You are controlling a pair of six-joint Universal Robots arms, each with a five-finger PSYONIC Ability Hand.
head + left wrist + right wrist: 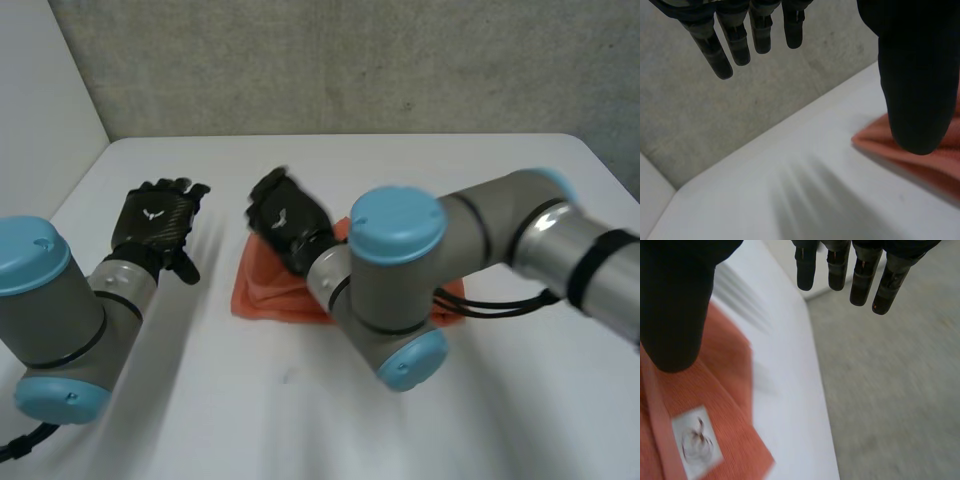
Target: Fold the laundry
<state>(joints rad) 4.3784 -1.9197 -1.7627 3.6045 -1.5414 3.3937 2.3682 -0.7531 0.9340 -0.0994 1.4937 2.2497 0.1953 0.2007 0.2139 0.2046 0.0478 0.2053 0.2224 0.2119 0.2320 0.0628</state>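
Observation:
An orange cloth [265,290] lies folded on the white table [420,170], partly hidden by my right arm. My right hand [288,222] hovers over the cloth's far left part, fingers straight and thumb apart, holding nothing. In the right wrist view the right hand [675,300] is above the orange cloth [725,405], which carries a white label [697,441]. My left hand [158,222] floats open over bare table to the left of the cloth. In the left wrist view the cloth's corner [940,167] lies just beyond the left hand's thumb [910,75].
A grey wall [350,60] rises behind the table's far edge, with a white wall [40,90] at the left. Bare table [250,400] stretches in front of the cloth and to its left.

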